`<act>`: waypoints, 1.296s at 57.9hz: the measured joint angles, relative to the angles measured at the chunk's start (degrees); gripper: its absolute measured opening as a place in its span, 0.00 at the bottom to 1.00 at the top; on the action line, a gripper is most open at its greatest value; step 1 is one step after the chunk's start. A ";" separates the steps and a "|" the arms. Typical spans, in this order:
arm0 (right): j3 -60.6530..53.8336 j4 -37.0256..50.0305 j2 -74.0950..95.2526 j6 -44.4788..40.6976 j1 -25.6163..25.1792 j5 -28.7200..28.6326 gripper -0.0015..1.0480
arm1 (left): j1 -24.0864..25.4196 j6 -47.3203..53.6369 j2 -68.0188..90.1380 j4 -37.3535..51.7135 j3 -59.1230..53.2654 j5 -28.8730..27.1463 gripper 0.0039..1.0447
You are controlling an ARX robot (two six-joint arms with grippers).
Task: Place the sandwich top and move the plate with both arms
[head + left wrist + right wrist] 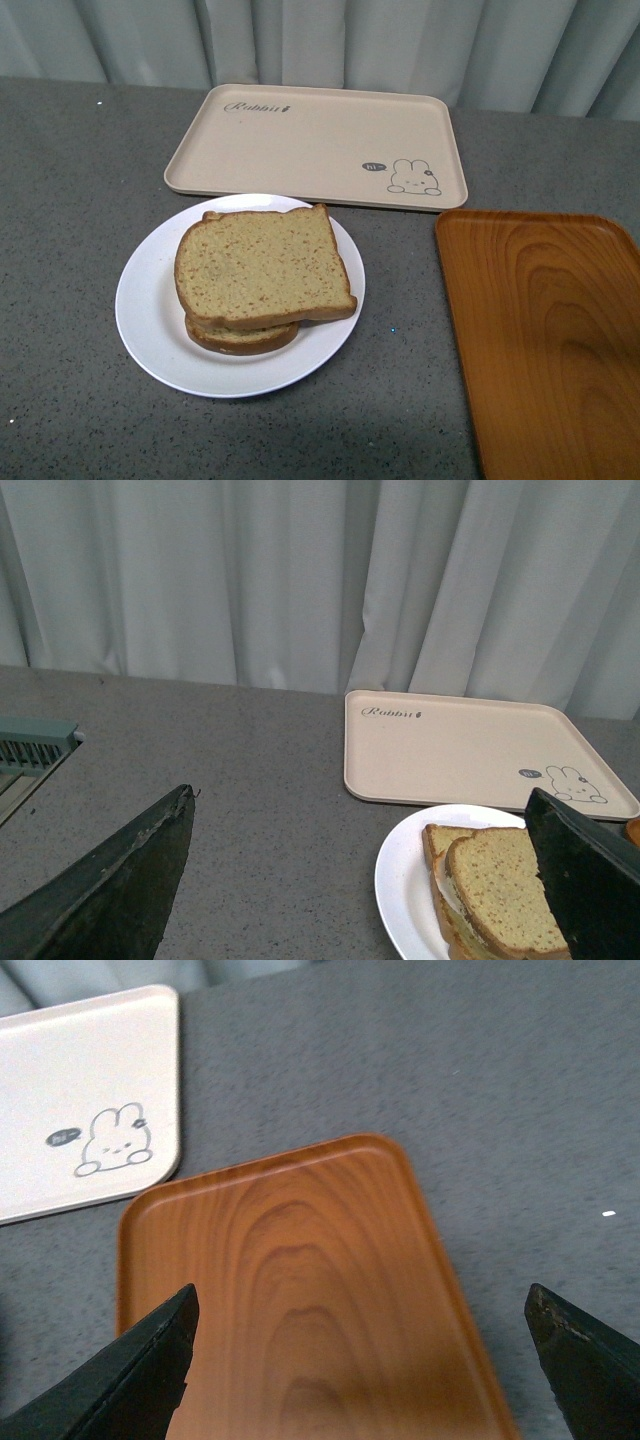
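Note:
The sandwich top (262,265), a tan speckled bread slice with a brown crust, lies on a lower slice on the round white plate (150,305). In the left wrist view the sandwich top (500,885) and the plate (400,880) lie beside one finger. My left gripper (365,825) is open and empty, hanging over the grey table next to the plate. My right gripper (362,1310) is open and empty above the orange wood-grain tray (300,1290). Neither arm shows in the front view.
A beige rabbit-print tray (315,145) lies behind the plate, also in the left wrist view (470,745) and the right wrist view (80,1100). The orange tray (545,335) lies to the plate's right. A grey-green vented object (30,745) sits at the table's far left. Curtains hang behind.

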 joint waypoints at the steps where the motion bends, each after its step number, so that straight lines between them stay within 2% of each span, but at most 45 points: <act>1: -0.68 0.00 -1.36 -0.81 -0.50 0.20 0.91 | 0.00 0.00 0.00 0.00 0.00 0.00 0.94; 8: -3.23 -1.81 -8.04 -4.55 -2.71 1.11 0.91 | 0.00 0.00 0.00 0.00 0.00 0.00 0.94; 24: -8.98 -0.20 -19.78 -9.62 -5.03 1.73 0.91 | 0.00 0.00 0.00 0.00 0.00 0.00 0.94; 26: -9.73 2.71 -18.71 -10.08 -4.96 -0.09 0.89 | 0.00 0.00 0.00 0.00 0.00 0.02 0.94; 30: -13.81 18.95 -14.32 -11.50 -4.79 -7.41 0.78 | 0.00 0.00 0.00 0.00 0.00 0.00 0.94; 32: -15.19 23.61 -13.55 -12.07 -4.59 -9.79 0.73 | 0.00 0.00 -0.02 0.00 0.00 0.02 0.94; 36: -15.45 27.36 -16.06 -12.68 -4.26 -10.78 0.61 | 0.00 0.00 0.07 -0.07 0.00 0.02 0.94; 46: -15.50 19.28 -26.12 -13.07 -4.31 -10.62 0.34 | 0.00 0.00 -0.04 -0.09 0.00 -0.09 0.94; 50: -15.45 9.90 -33.68 -13.14 -4.33 -10.60 0.19 | 0.00 0.00 -0.04 -0.09 0.00 -0.09 0.94; 56: -15.45 4.55 -39.98 -13.18 -4.33 -10.62 0.01 | 0.00 0.00 -0.04 -0.09 0.00 -0.09 0.94; 75: -15.45 -6.71 -52.06 -13.31 -4.33 -10.67 0.01 | 0.00 0.00 -0.04 -0.09 0.00 -0.09 0.94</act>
